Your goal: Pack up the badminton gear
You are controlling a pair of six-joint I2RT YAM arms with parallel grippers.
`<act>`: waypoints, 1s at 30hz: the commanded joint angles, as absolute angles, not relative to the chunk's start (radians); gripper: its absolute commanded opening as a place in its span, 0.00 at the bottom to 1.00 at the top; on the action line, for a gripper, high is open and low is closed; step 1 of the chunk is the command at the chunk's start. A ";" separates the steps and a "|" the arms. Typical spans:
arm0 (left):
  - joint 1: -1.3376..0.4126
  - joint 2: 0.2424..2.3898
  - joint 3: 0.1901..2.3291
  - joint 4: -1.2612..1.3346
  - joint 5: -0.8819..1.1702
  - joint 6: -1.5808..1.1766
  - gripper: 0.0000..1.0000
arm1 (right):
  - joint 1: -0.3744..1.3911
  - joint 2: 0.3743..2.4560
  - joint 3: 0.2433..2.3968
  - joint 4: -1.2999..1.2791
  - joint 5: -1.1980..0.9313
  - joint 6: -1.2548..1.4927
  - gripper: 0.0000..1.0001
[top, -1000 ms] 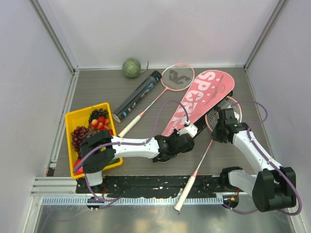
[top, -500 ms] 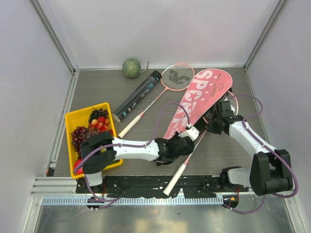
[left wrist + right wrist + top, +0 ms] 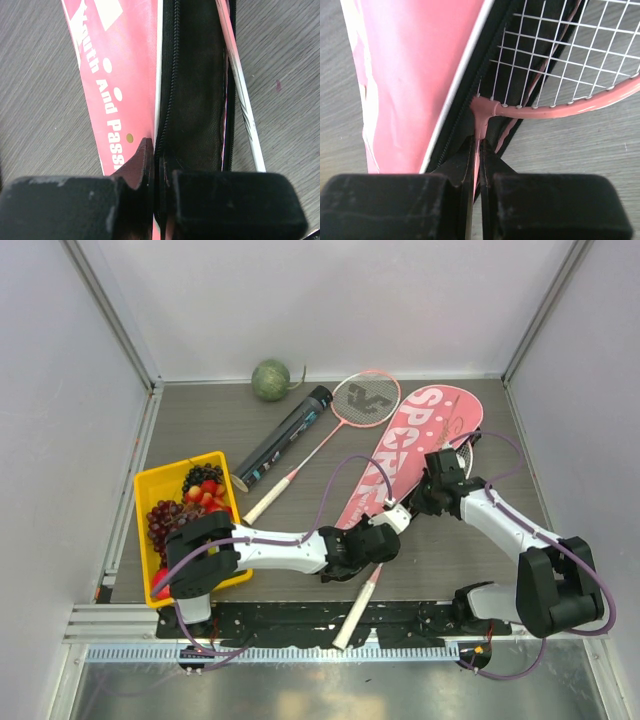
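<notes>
Pink racket [image 3: 555, 112] part-way into bag [image 3: 415, 430]; both claws clenched.

R gripper [image 3: 476, 150] is clamped on the racket shaft at the throat. The head lies just far-right of the claw, partly inside the bag's black-lined mouth. L gripper [image 3: 159, 167] pinches the bag's zip edge at its near end. Racket long axis runs near-left (handle, toward near edge) to far-right (head), approx parallel to the bag's axis. Judgement: next move is the R gripper opening to let go of the racket shaft. Risk: frame snags on zip. 2nd racket [image 3: 365, 398] and tube [image 3: 285, 438] lie far-left, unpacked.
</notes>
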State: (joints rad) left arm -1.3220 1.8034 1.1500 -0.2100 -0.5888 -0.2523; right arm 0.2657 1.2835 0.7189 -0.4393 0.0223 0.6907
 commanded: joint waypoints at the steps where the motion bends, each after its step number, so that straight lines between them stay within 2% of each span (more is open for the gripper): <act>1: -1.335 1.766 1.124 -0.123 -0.577 -0.273 0.00 | 0.250 1.275 0.747 -0.290 0.098 0.690 0.05; 10: -1.344 1.747 1.083 -0.109 -0.542 -0.331 0.00 | 0.163 1.338 0.750 -0.095 0.014 0.713 0.06; 17: -1.351 1.755 1.094 -0.104 -0.529 -0.344 0.00 | 0.114 1.448 0.778 0.043 -0.193 0.661 0.07; 19: -1.353 1.758 1.107 -0.109 -0.525 -0.350 0.00 | 0.106 1.453 0.773 0.048 -0.228 0.666 0.15; 22: -1.353 1.773 1.149 -0.152 -0.531 -0.373 0.00 | 0.100 1.427 0.782 -0.051 -0.284 0.661 0.42; 24: -1.353 1.778 1.161 -0.155 -0.528 -0.377 0.00 | 0.100 1.390 0.787 -0.131 -0.288 0.641 0.52; 30: -1.353 1.789 1.198 -0.190 -0.529 -0.399 0.00 | 0.100 1.228 0.636 -0.206 -0.348 0.630 0.54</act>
